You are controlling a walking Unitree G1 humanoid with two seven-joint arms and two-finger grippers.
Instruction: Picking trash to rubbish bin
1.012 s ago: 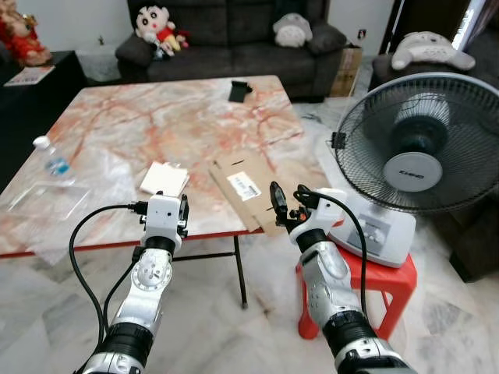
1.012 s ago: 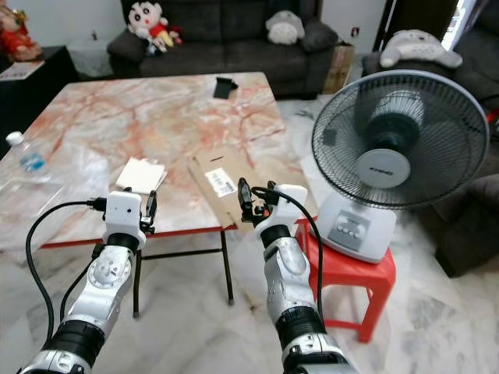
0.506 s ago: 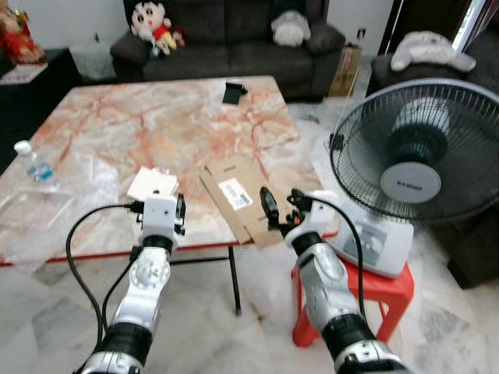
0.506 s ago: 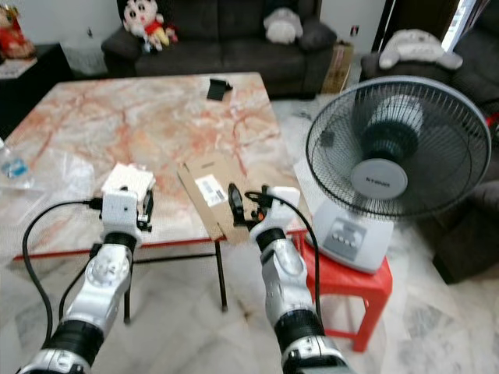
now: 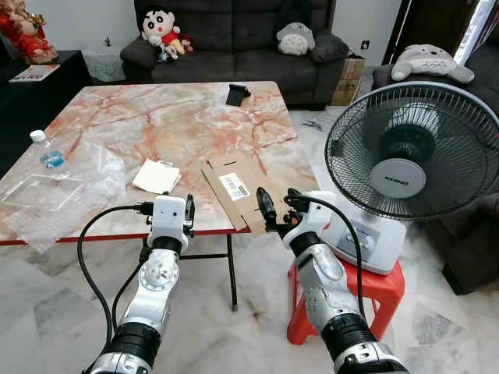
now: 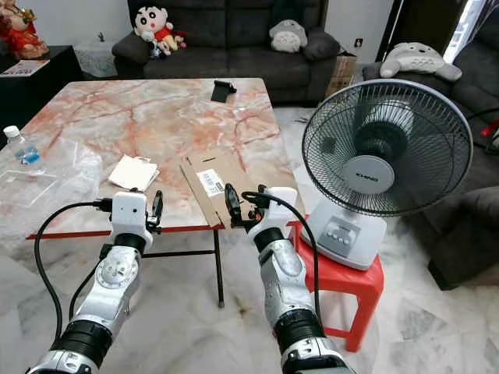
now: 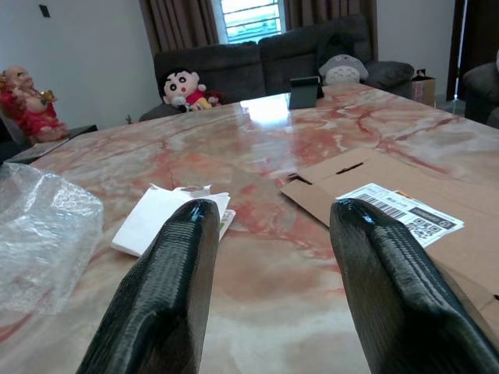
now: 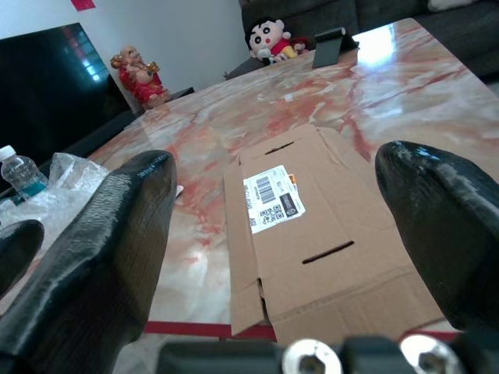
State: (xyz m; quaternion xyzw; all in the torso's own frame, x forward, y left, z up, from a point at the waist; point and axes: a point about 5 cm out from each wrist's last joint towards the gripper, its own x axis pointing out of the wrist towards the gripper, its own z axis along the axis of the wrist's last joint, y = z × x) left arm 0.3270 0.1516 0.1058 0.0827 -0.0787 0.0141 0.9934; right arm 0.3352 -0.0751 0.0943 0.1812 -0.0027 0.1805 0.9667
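A marble-patterned bench [image 5: 140, 125] stands before the robot, with a sofa beyond it. Both tools hover at its near edge, empty. The left tool [image 7: 269, 292] has its fingers spread and points at a white paper packet [image 5: 157, 176]. The right tool [image 8: 284, 265] is also spread wide, facing a flattened cardboard box [image 5: 238, 189] whose near end overhangs the bench edge. Further left lie crumpled clear plastic wrap [image 5: 58, 191] and a small water bottle [image 5: 48, 153]. No rubbish bin can be made out.

Likely risks: the cardboard lies flat, so fingers may slide over it or push it off the near edge instead of gripping. A standing fan [image 5: 411, 160] on a red stool [image 5: 374, 284] sits just right of the right arm; a wide swing could knock it. The thin plastic may slip from a pinch.
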